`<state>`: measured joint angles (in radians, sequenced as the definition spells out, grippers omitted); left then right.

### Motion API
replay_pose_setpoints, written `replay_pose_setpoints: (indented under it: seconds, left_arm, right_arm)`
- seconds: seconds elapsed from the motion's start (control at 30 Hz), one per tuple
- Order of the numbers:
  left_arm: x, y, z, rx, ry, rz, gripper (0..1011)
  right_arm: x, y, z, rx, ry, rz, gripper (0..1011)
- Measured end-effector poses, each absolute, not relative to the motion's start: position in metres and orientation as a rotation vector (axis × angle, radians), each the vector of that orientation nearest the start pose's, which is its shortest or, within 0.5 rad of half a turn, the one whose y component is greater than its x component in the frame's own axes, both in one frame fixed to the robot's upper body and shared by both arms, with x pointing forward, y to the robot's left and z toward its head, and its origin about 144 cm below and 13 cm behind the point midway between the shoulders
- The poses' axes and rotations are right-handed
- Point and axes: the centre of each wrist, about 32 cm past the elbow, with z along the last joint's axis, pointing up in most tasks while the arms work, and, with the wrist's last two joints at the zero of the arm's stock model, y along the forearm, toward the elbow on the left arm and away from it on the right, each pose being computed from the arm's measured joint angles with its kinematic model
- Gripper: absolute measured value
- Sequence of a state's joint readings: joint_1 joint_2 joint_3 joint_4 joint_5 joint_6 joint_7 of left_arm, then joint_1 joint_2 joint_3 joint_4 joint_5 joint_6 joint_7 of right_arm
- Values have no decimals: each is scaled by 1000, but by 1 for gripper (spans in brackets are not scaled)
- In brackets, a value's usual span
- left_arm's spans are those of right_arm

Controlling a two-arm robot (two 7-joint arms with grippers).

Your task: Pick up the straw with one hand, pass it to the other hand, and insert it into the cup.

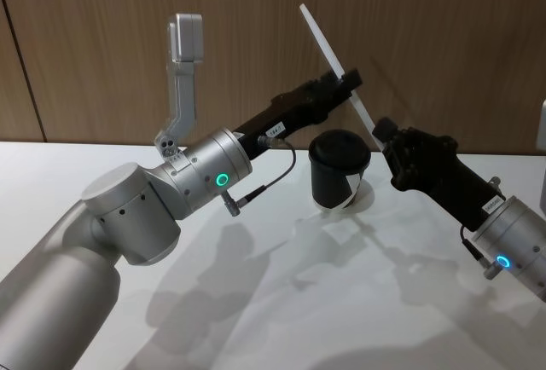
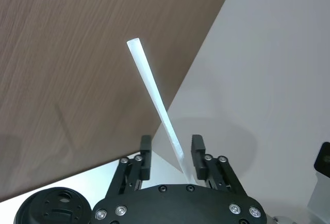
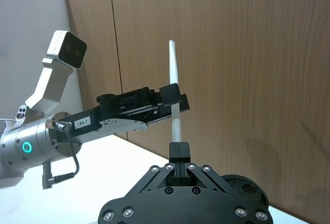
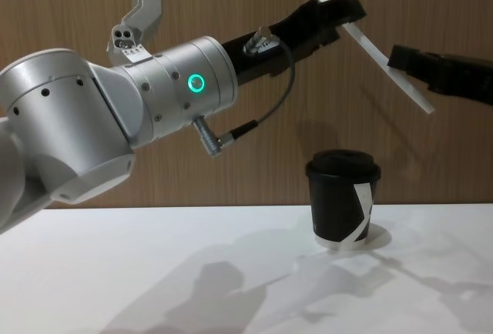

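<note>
The white straw (image 1: 328,46) slants in the air above and behind the black cup (image 1: 337,174), which stands upright on the white table (image 1: 281,302). My right gripper (image 1: 381,129) is shut on the straw's lower end; the right wrist view shows its fingers (image 3: 179,149) pinched on it. Higher up the straw, my left gripper (image 1: 348,78) sits around its middle. In the left wrist view the left fingers (image 2: 146,152) stand apart with the straw (image 2: 149,79) loose between them. The chest view shows the cup (image 4: 343,203) below both grippers.
A brown wood-panelled wall (image 1: 426,29) rises right behind the table. The left arm's wrist camera mount (image 1: 183,54) sticks up above its silver forearm. The cup's lid (image 2: 51,208) has a small hole on top.
</note>
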<state>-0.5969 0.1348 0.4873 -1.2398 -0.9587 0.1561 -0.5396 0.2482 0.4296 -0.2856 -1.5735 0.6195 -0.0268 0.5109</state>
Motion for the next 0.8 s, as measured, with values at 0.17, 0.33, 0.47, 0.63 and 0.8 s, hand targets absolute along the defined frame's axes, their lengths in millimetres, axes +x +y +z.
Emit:
replay_pose_setpoints:
  seconds: [0.17, 0.33, 0.47, 0.63, 0.8]
  left_arm:
    - [591, 137, 1247, -438, 386, 511, 325]
    - [591, 137, 1247, -438, 385, 510, 162]
    - [591, 137, 1247, -438, 385, 510, 116]
    - [591, 137, 1247, -438, 385, 511, 8]
    - [591, 137, 1247, -438, 384, 511, 5]
  right_arm:
    - [513, -267, 1219, 210, -34, -788, 0]
    - [513, -267, 1219, 210, -34, -788, 0]
    - [513, -267, 1219, 210, -34, -788, 0]
    - [513, -267, 1219, 210, -34, -788, 0]
    - [513, -267, 1219, 210, -34, -788, 0]
